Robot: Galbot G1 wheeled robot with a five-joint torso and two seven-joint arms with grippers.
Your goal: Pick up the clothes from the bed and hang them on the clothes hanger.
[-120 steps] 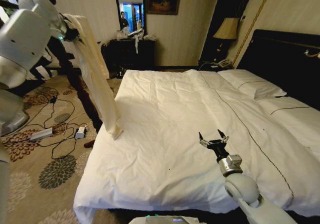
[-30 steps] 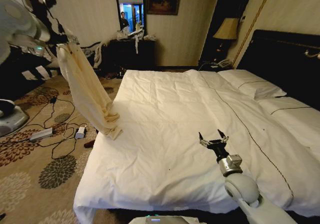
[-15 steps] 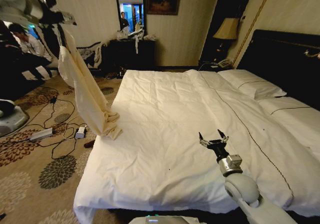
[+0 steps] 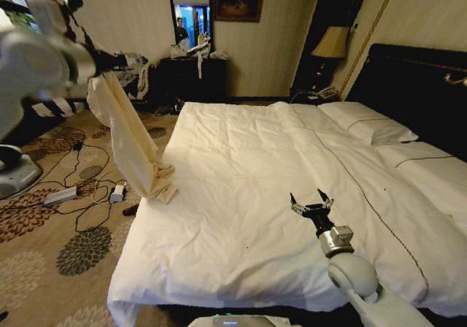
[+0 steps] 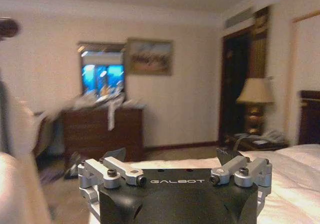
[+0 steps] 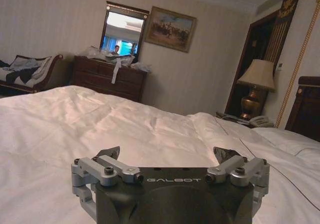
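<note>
Garment (image 4: 131,141) hangs beside left gripper (image 5: 172,156), jaws spread and empty, hem on bed (image 4: 241,166): I'd retreat slowly without snagging; right gripper (image 4: 307,199) hovers open-jawed.

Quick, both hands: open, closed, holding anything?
Left hand: open, nothing between its fingers; the long cream cloth garment hangs beside it.
Right hand: open, empty, over the large white-sheeted bed.
</note>
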